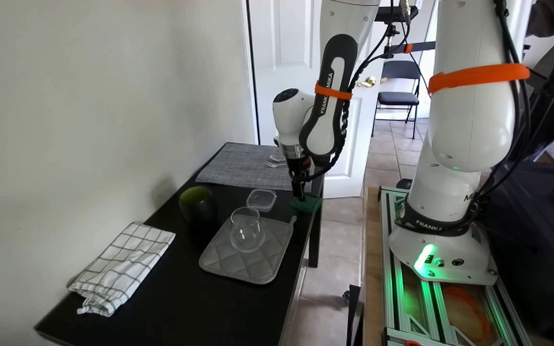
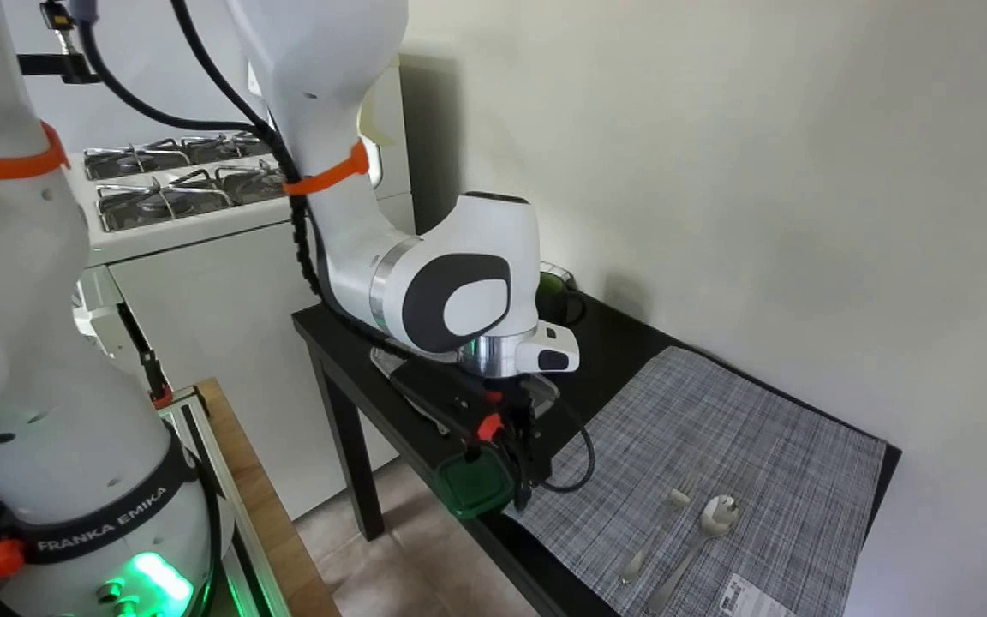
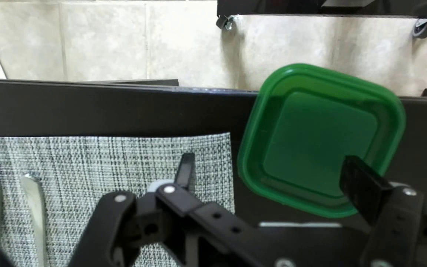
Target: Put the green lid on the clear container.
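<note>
Fingers [image 3: 363, 189] of the gripper [image 3: 270, 162]: spread wide, holding nothing. In the wrist view one crosses an edge of the green lid [image 3: 315, 141], the other shows over the woven placemat [image 3: 87, 163]; whether the lid is touched cannot be told.

Progress: early, by judgement. Done: gripper positioned at the lid. Outstanding: grasp, lift, carry, alignment, pressing on.

Lid, green, one: loose at the edge of the black table [image 1: 200, 307], just beside the placemat's corner, one end reaching past the table edge in the wrist view. Plastic by its look, somewhat see-through; square with rounded corners, raised rim, sunken centre panel; set askew.

Clear container [image 1: 261, 199], one: in an exterior view, uncovered on the table, just beside the quilted grey pot holder [image 1: 258, 269], apart from the lid. Transparent, rounded-square, apparently a fit for the lid. Distinct from the round glass [image 1: 247, 239] standing on the pot holder.
</note>
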Robot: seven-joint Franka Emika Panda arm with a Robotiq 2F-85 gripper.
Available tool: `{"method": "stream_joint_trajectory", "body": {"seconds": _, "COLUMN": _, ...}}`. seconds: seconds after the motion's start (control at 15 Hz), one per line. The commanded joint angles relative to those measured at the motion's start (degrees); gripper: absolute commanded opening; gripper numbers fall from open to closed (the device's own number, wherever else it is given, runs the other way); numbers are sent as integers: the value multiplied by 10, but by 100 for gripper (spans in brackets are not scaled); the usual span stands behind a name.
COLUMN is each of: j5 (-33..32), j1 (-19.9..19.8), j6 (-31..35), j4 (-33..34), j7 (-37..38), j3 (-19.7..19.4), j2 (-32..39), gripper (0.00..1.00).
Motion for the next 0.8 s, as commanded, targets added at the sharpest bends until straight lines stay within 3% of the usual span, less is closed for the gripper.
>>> {"method": "stream_joint_trajectory", "body": {"seconds": 0.0, "j5": 118, "j1": -20, "j6": 40, "j4": 0, "j7": -113, "j3": 24, "j2": 34, "gripper": 100}}
{"method": "stream_joint_trajectory", "body": {"seconds": 0.33, "j5": 289, "j1": -76, "j6": 32, "j4": 0, "j7": -247, "j3": 102, "j2": 38, "gripper": 100}}
{"method": "stream_joint_trajectory", "body": {"seconds": 0.73, "j5": 349, "j1": -95, "j6": 10, "j4": 1, "j7": -299, "j3": 122, "j2": 31, "gripper": 100}}
